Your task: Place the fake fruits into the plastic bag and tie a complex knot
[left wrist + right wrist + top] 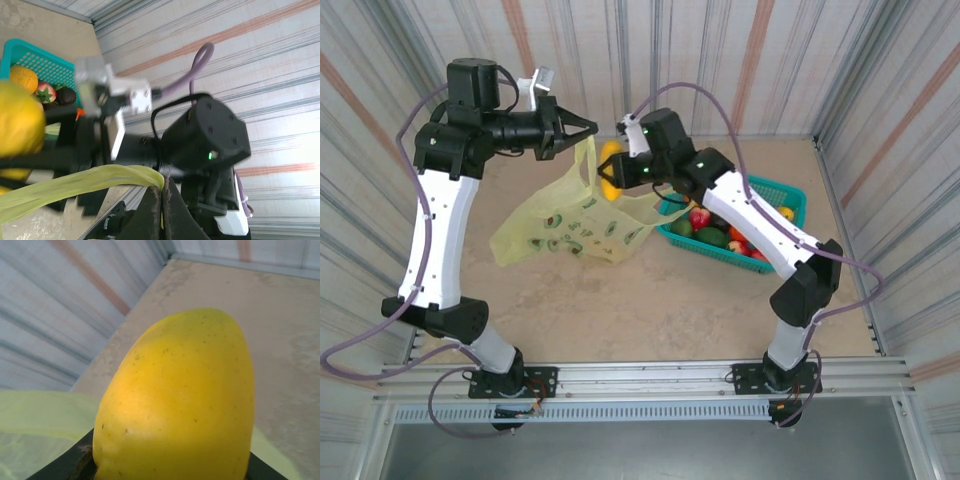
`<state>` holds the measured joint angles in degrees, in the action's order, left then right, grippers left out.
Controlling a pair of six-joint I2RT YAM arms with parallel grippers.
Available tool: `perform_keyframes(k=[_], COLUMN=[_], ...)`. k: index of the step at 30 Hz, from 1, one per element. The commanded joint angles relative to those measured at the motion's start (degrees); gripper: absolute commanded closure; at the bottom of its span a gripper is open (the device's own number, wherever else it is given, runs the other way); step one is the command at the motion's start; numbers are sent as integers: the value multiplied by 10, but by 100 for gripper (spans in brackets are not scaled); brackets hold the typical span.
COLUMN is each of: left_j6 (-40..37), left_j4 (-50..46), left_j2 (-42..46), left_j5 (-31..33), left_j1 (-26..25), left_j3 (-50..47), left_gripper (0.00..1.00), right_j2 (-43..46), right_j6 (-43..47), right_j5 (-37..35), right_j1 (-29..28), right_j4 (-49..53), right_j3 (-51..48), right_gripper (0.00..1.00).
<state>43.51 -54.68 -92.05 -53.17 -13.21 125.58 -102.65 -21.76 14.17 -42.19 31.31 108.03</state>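
The pale yellow-green plastic bag [582,228] with avocado prints hangs by one handle and rests on the table. My left gripper [588,130] is shut on that handle strip [100,179], holding it up. My right gripper [605,170] is shut on a large yellow fake fruit [180,400], poised over the bag's mouth just right of the held handle. That same yellow fruit [17,130] shows at the left of the left wrist view. More fake fruits [712,236], red, green and orange, lie in the teal basket. No knot is visible.
The teal mesh basket [790,195] stands on the table at the right, behind my right arm. Corrugated walls close in the back and both sides. The table in front of the bag is bare beige surface [650,310].
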Motion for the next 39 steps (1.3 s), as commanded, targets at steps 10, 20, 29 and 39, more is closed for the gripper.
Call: perform_keyframes(k=[10, 20, 29, 39], left_j6=[20, 23, 33, 21], left_j4=[46, 54, 66, 52], left_j2=[14, 29, 39, 60], left_j5=[-49, -69, -77, -63], left_j1=[52, 52, 51, 63], left_j3=[-10, -40, -59, -67], left_gripper=[100, 100, 100, 100], right_j2=[89, 4, -76, -66], right_j6=[-25, 6, 13, 38], right_j5=[3, 34, -40, -151], right_j1=[-56, -83, -100, -89], right_j4=[-185, -205, -137, -8], right_j3=[-204, -168, -88, -70], right_gripper=[53, 51, 40, 17])
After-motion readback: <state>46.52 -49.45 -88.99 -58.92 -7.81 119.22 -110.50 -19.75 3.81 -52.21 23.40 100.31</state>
